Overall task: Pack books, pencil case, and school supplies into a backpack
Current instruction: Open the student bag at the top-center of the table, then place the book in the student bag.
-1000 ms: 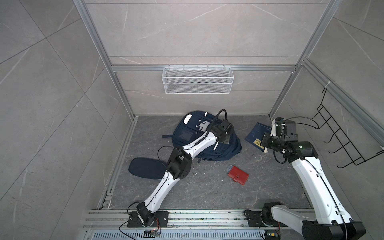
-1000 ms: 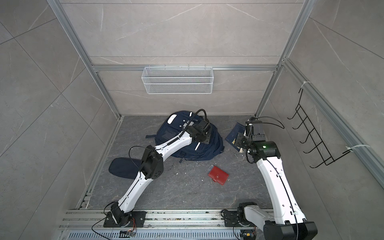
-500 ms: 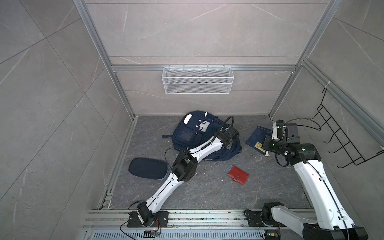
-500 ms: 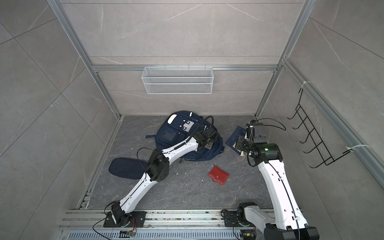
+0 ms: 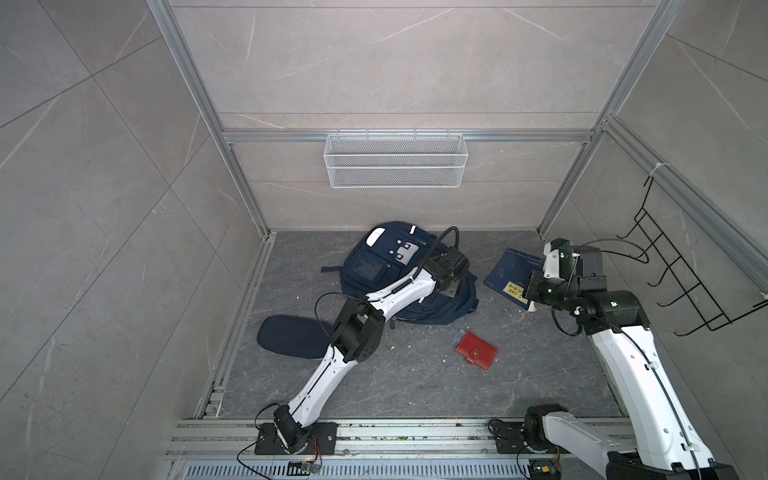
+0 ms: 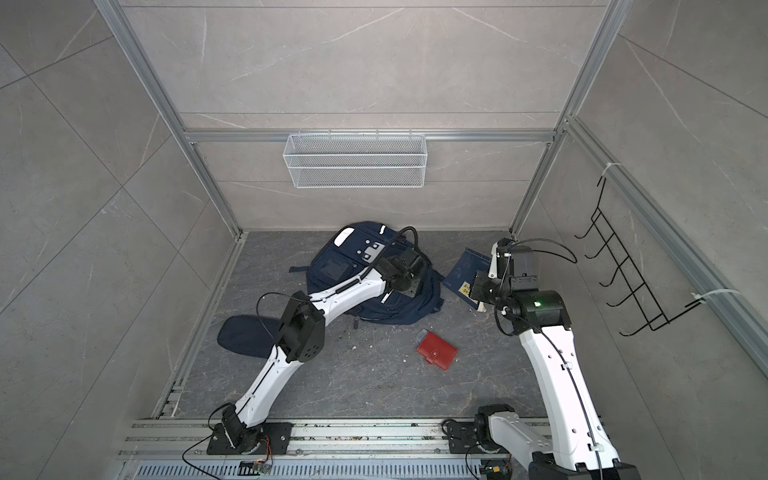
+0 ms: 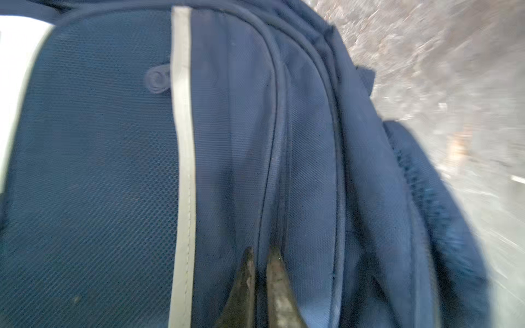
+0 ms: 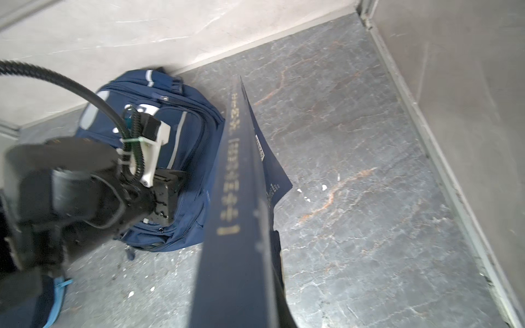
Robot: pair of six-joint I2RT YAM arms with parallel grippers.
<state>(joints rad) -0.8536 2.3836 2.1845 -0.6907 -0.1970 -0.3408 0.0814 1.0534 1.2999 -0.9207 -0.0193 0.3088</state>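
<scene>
The navy book (image 5: 510, 270) is thin, light and floppy. The right gripper (image 5: 531, 291) is clenched on its near end, by the yellow label, and holds it tilted just right of the backpack (image 5: 376, 266). In the right wrist view one loose cover sags away from the spine (the spine looks the stiffest line to hold).

The backpack is soft and slack and lies at the far middle of the floor. The left gripper (image 7: 262, 257) is pinched tight on a fold along a zipper seam, likely a good place to pull the mouth open.

The pencil case (image 5: 291, 337) lies at the near left, partly under the left arm. The red case (image 5: 476, 352) lies near, right of centre, clear of both arms. There is open floor between backpack and book, but the right wall stands close beside the right arm.
</scene>
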